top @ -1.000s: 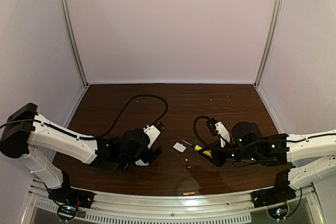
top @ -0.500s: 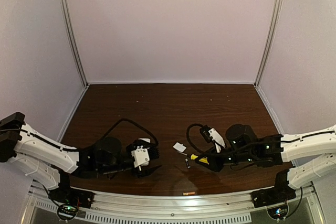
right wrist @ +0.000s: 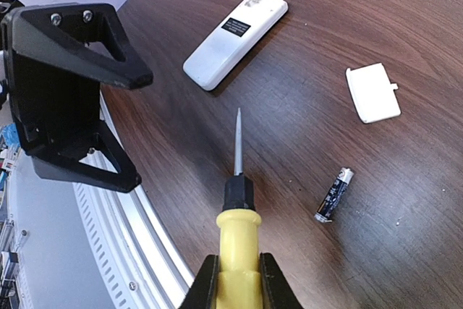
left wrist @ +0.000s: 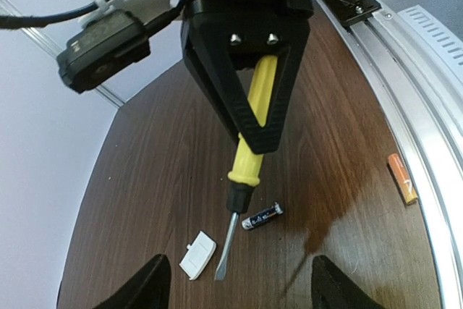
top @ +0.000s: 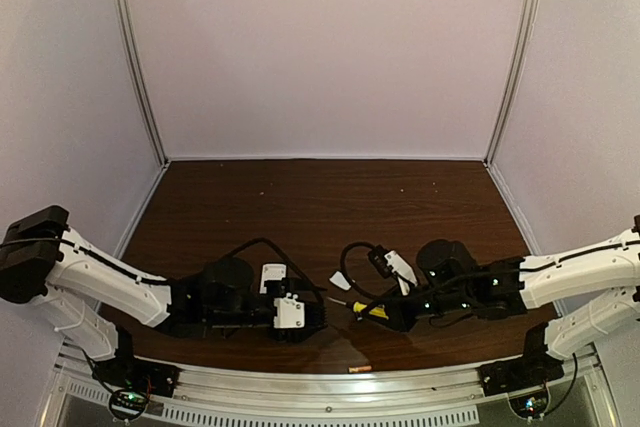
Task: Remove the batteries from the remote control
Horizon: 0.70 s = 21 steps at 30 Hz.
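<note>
The white remote control [right wrist: 235,37] lies flat on the dark table with its small dark window up, held by nothing. A dark battery with a pale end [right wrist: 333,194] lies loose on the table; it also shows in the left wrist view [left wrist: 262,216]. An orange battery [left wrist: 402,177] lies near the front rail, and is a small orange spot in the top view [top: 362,368]. My right gripper [right wrist: 237,284] is shut on the yellow-handled screwdriver [right wrist: 238,229], blade pointing towards the remote. My left gripper [left wrist: 242,287] is open and empty, facing the right gripper [top: 380,312].
The small white cover piece [right wrist: 372,92] lies beside the screwdriver's blade [left wrist: 225,247], also seen from the left wrist [left wrist: 197,255]. The metal front rail [left wrist: 427,106] runs close by the orange battery. Black cables loop over both arms [top: 355,252].
My left arm has swung right towards the table's middle and now faces the right gripper. My right gripper has moved left with the screwdriver.
</note>
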Motion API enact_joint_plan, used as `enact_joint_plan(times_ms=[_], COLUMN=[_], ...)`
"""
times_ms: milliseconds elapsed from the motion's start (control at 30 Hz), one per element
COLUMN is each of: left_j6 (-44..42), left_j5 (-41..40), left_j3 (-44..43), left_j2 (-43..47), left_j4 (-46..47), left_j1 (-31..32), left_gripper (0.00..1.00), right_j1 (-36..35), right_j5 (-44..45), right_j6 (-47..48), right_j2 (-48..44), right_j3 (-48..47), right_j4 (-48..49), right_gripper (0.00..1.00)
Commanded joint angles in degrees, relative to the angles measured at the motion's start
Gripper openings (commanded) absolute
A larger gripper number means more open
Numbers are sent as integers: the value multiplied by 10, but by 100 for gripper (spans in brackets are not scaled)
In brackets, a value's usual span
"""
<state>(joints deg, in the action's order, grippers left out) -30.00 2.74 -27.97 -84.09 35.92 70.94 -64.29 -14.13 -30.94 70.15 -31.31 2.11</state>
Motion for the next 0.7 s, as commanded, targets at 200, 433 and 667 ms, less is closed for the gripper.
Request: enact_joint_plan(times_ms=[200, 433, 667], left_j6=[-64, -79, -88], left_j5=[27, 20, 21], left_j3=[-38, -48, -57], left_j2=[-52, -75, -81], left_j4=[24, 37, 45], left_j1=[8, 9, 10], left_gripper=[62, 50, 35], right_j1=[-14, -21, -24], right_j5=[-39, -55, -59], right_j6=[-17, -18, -18], right_j2=[26, 29, 35], right_j3=[-25, -27, -30], right_j4=[50, 63, 67], right_gripper=[1, 1, 1])
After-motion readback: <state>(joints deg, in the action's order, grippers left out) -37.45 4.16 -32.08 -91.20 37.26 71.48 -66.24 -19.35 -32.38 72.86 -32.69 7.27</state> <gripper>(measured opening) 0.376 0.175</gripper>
